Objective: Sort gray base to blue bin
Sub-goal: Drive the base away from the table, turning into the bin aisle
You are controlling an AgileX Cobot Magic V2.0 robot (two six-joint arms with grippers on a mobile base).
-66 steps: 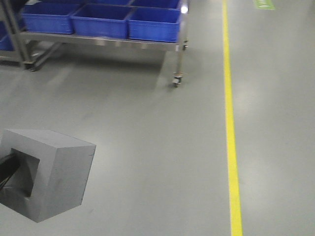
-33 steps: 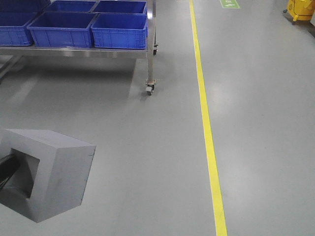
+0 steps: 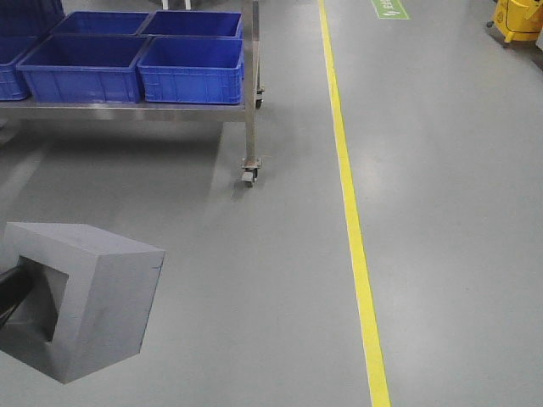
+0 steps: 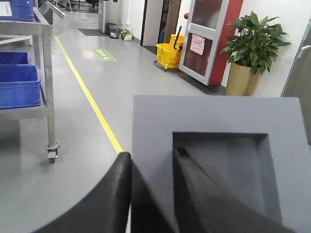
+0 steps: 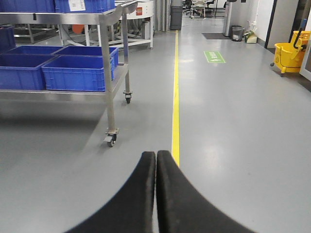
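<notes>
one base point(image 3: 93, 297), off the floor point(image 3: 280, 280), left gripper point(image 4: 150, 155) pinching its recess wall, well short of at least four bins point(image 3: 191, 72) on a cart point(image 3: 251, 102). right gripper point(image 5: 156, 154) only shows in its wrist view: squeezed together, empty.

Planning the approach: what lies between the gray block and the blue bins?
Only bare gray floor, front view, between matte gray recessed block and blue plastic bins.

The gray base point(image 3: 93, 297), lower left, has a matte, even surface with no shine. At upper left, the blue bin point(image 3: 188, 72) is glossy moulded plastic, resting on a cart point(image 3: 251, 102) of bare, brushed-looking metal. The floor point(image 3: 280, 280) is a smooth gray coating with a soft sheen, and its yellow line point(image 3: 356, 254) looks painted and flat.
</notes>
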